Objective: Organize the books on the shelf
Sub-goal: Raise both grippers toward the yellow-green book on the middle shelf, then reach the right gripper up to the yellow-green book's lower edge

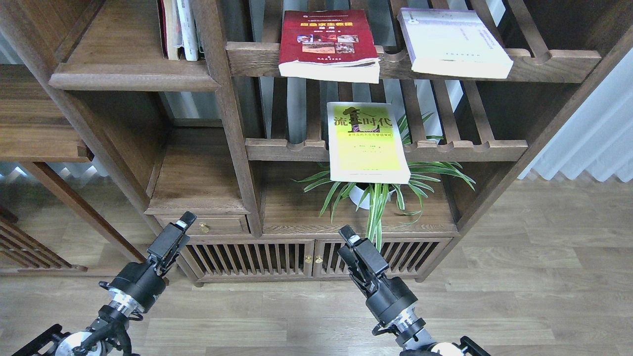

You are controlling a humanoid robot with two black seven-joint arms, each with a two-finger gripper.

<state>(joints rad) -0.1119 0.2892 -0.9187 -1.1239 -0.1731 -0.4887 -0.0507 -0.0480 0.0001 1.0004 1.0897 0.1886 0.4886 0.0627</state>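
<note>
The yellow-green book (367,142) lies flat on the lower slatted rack, its front end overhanging the rail. The dark red book (325,44) and the pale lavender-white book (452,42) lie flat on the upper slatted rack, both overhanging. The solid shelf (133,74) is at the upper left, with a few upright books (179,29) at its right end. My left gripper (183,222) is low at the left, in front of the small drawer. My right gripper (347,235) is low at the centre, below the yellow-green book. Both hold nothing; their dark fingers cannot be told apart.
A potted spider plant (376,193) stands on the board under the yellow-green book, leaves drooping over the slatted cabinet doors (277,257). A wooden upright (222,99) separates the solid shelf from the racks. White curtain (588,143) at right; wood floor below.
</note>
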